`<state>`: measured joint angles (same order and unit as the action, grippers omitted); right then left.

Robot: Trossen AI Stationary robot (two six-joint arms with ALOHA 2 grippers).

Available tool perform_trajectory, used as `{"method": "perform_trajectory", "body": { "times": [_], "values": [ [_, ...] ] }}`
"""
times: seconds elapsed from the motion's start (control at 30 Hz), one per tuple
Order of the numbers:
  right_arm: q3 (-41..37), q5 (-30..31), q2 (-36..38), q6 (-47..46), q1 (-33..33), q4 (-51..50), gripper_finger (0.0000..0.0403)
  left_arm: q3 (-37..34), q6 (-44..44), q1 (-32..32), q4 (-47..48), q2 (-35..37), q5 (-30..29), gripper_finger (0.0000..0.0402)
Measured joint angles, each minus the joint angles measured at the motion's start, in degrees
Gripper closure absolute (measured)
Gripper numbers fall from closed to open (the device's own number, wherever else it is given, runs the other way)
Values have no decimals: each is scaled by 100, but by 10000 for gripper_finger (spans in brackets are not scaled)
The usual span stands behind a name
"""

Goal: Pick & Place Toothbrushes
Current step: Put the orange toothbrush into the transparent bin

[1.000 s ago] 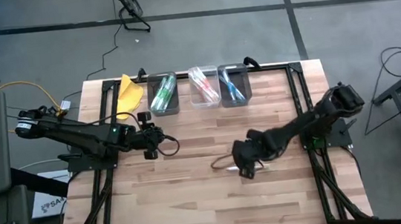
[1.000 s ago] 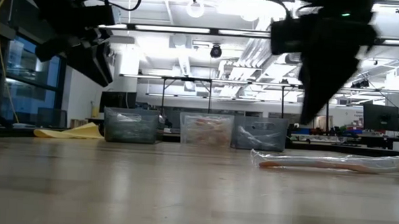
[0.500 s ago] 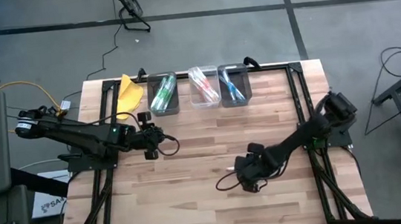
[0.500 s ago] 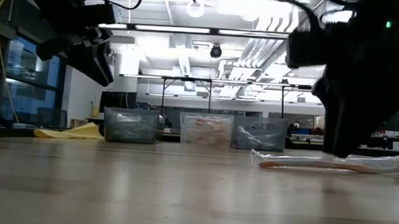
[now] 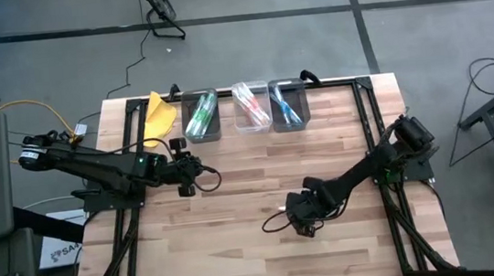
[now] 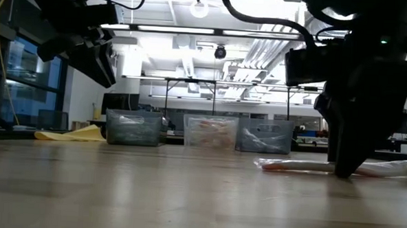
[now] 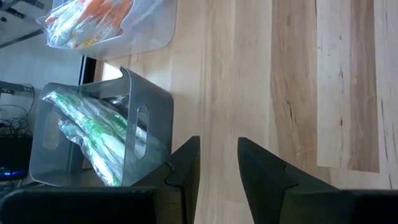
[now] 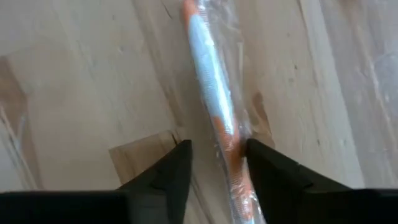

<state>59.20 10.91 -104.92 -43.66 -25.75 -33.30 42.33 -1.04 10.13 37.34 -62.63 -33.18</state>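
1. Toothbrush (image 8: pixel 214 102), one left loose, white with orange-red ends, sealed in a clear crinkly wrapper; it lies flat on my wooden table (image 5: pixel 242 267), toward four o'clock from the table's middle in the overhead view.
2. My right gripper (image 8: pixel 216 163) is down at the table over it, one finger on each side of the handle, jaws apart and not clamped yet; nothing is lifted.
3. In the level view the toothbrush shows as a pale strip on the boards, with my right arm's dark bulk standing on it.
4. My left gripper (image 7: pixel 217 163) hangs above the table at about nine o'clock, fingers slightly parted with nothing between them, near the green bin (image 7: pixel 93 140).
5. Three small bins sit along the twelve o'clock edge: green toothbrushes (image 5: pixel 200 115) in the left one, pink ones (image 5: pixel 249 106) in the clear middle bin (image 5: pixel 251 107), blue ones (image 5: pixel 285 108) in the right bin (image 5: pixel 287 106). A yellow cloth (image 5: pixel 158 115) lies at eleven o'clock.
6. Handling, as I judge it: very light, stiff and thin, but the wrapper is slick and may slide or rotate in my fingers. I would pinch across the handle near mid-length, squarely, so it stays balanced and does not skate along the boards.
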Motion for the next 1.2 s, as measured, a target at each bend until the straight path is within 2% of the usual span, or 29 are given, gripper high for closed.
{"method": "perform_trajectory", "body": {
  "times": [0.27, 0.33, 0.47, 0.6, 0.87, 1.2],
  "values": [
    [-7, -370, -8, 110, 246, 110, 371, 0, 0, 0, -11, 0, 91, 300],
    [-16, -399, 32, 186, 309, 197, 388, 0, 4, 0, -17, 0, 91, 300],
    [-31, -328, 119, 263, 507, 398, 392, 0, 28, 0, -156, 0, 91, 300],
    [-43, 123, 256, 492, 674, 607, 393, 0, 28, 0, -519, 0, 103, 300],
    [-9, 439, 284, 1041, 1295, 983, 395, 0, -139, 0, -1219, -3, 498, 300],
    [1013, 386, 565, 1701, 2646, 912, 395, 1, -74, -1, -1178, -4, 556, 300]
  ]
}}
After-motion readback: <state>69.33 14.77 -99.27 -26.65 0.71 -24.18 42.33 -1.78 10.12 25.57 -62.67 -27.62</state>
